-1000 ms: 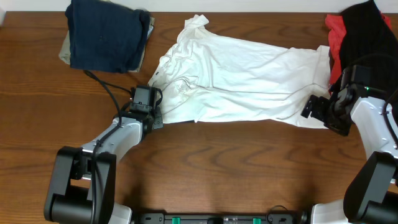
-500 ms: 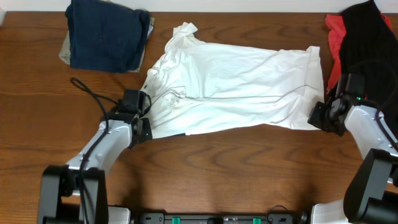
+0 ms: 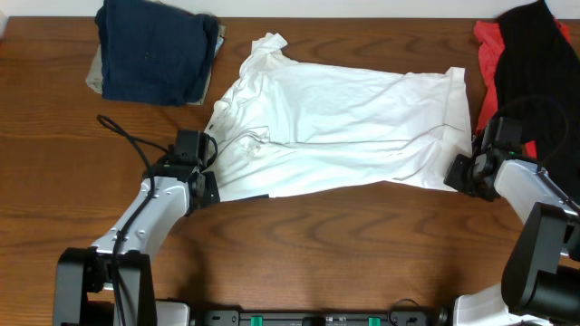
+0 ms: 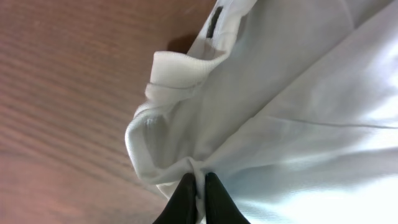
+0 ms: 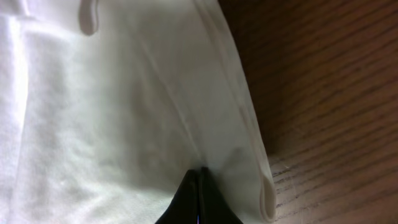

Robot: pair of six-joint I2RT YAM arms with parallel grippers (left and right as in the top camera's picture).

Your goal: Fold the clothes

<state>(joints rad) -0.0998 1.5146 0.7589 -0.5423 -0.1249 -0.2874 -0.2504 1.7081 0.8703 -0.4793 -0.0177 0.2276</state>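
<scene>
Your left gripper and right gripper each pinch a thin fold of the white T-shirt; uneven pulling could slip it free.

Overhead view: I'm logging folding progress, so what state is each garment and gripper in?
white T-shirt: spread out, wrinkled, not yet folded.
navy garment: roughly folded, lying on tan garment.
black garment: heaped over red garment.
left gripper: shut on white T-shirt.
right gripper: shut on white T-shirt.
</scene>
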